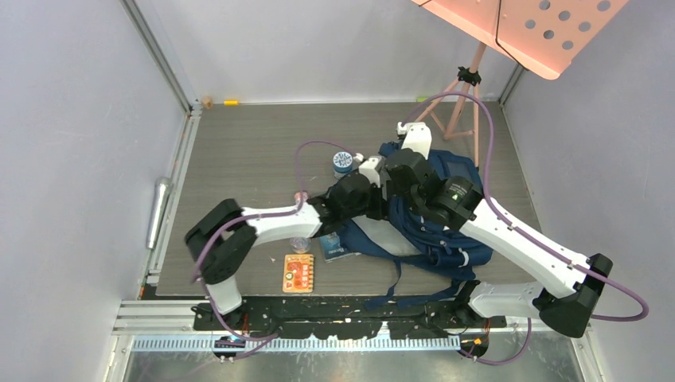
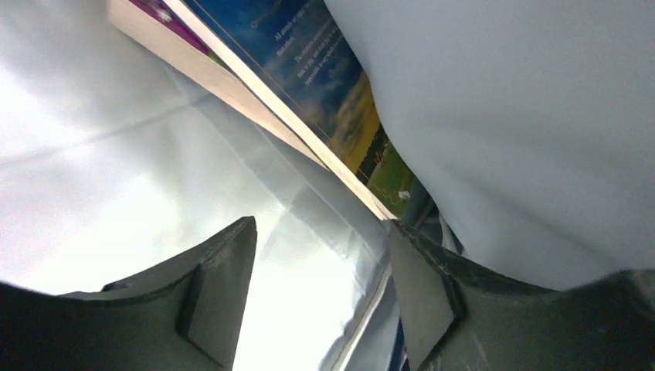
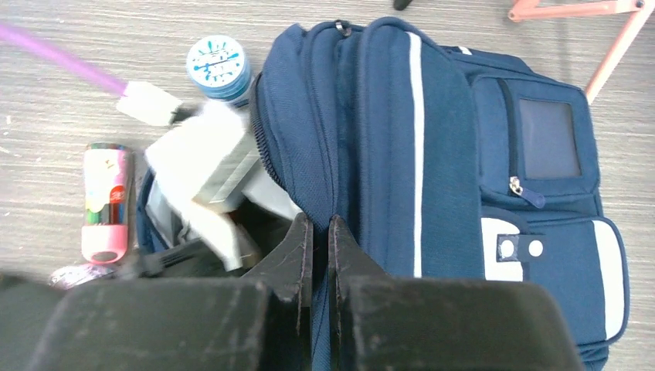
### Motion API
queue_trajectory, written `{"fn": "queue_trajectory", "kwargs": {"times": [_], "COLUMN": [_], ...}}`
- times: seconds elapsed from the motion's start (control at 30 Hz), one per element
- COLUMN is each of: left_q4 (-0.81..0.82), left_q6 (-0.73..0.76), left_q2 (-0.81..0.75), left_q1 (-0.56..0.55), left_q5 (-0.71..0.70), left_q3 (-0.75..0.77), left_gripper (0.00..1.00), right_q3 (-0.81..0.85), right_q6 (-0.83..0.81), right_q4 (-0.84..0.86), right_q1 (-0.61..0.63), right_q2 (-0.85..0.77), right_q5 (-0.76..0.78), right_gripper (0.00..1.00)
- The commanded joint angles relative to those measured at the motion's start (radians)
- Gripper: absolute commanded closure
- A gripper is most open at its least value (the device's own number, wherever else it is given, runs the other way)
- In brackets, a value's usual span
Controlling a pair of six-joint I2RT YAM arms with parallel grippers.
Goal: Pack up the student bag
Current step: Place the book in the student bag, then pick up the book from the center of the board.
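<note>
The navy student bag (image 1: 446,239) lies on the table at centre right, its pale stripe and front pockets (image 3: 541,154) facing up. My right gripper (image 3: 320,226) is shut on the blue fabric rim of the bag's opening. My left arm (image 1: 350,196) reaches into that opening from the left, and its white wrist (image 3: 205,158) shows at the mouth. Inside, my left gripper (image 2: 320,232) stands open against the pale lining (image 2: 116,178), nothing between its fingers. Two books (image 2: 332,93) lean in the bag just beyond the fingertips.
A round blue tin (image 1: 343,162) and a pink marker case (image 3: 106,202) lie left of the bag. An orange notebook (image 1: 298,273) and a blue book (image 1: 338,247) lie near the front edge. A pink music stand (image 1: 458,103) stands behind the bag.
</note>
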Motion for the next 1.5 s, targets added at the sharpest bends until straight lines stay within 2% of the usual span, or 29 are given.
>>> {"fn": "queue_trajectory", "kwargs": {"times": [0.0,0.2,0.33,0.43,0.5,0.53,0.57,0.6,0.67,0.73,0.9,1.1,1.37,1.47], "left_q4": [-0.078,-0.328,-0.498,-0.558,-0.559,-0.555,-0.547,-0.542,-0.565,-0.595,-0.576,-0.507,-0.462,-0.434], "left_q6": [0.147,0.191,0.190,0.165,0.134,0.124,0.113,0.102,0.072,0.046,-0.009,-0.056,-0.065,-0.076], "left_q2": [-0.210,-0.429,-0.524,-0.563,-0.577,-0.579,-0.577,-0.569,-0.543,-0.506,-0.472,-0.419,-0.351,-0.324], "left_q1": [-0.007,0.014,0.061,0.118,0.152,0.160,0.163,0.163,0.165,0.170,0.190,0.235,0.254,0.255], "left_q5": [-0.077,-0.154,-0.200,-0.208,-0.173,-0.160,-0.149,-0.141,-0.150,-0.172,-0.225,-0.204,-0.194,-0.182], "left_q3": [-0.073,-0.187,-0.231,-0.256,-0.270,-0.274,-0.278,-0.277,-0.267,-0.257,-0.281,-0.330,-0.341,-0.346], "left_gripper": [0.31,0.22,0.18,0.16,0.17,0.17,0.18,0.18,0.19,0.19,0.18,0.17,0.17,0.17], "right_q3": [-0.027,-0.075,-0.099,-0.089,-0.069,-0.062,-0.049,-0.035,-0.010,0.015,0.068,0.133,0.227,0.275], "right_q6": [0.057,0.136,0.163,0.172,0.171,0.160,0.154,0.138,0.101,0.079,0.046,-0.054,-0.084,-0.086], "right_q4": [-0.023,-0.072,-0.080,-0.098,-0.113,-0.116,-0.116,-0.112,-0.100,-0.090,-0.078,-0.026,0.057,0.077], "right_q1": [-0.008,-0.044,-0.066,-0.070,-0.071,-0.071,-0.071,-0.071,-0.068,-0.054,-0.007,0.102,0.094,0.056], "right_q2": [-0.028,-0.006,-0.003,0.008,0.014,0.013,0.012,0.006,-0.006,-0.014,0.004,0.094,0.309,0.407], "right_q5": [0.182,0.210,0.205,0.204,0.188,0.179,0.160,0.147,0.095,0.040,-0.018,-0.058,-0.196,-0.262], "right_gripper": [1.00,1.00,1.00,0.99,0.91,0.78,0.71,0.56,0.42,0.35,0.32,0.28,0.24,0.26]}}
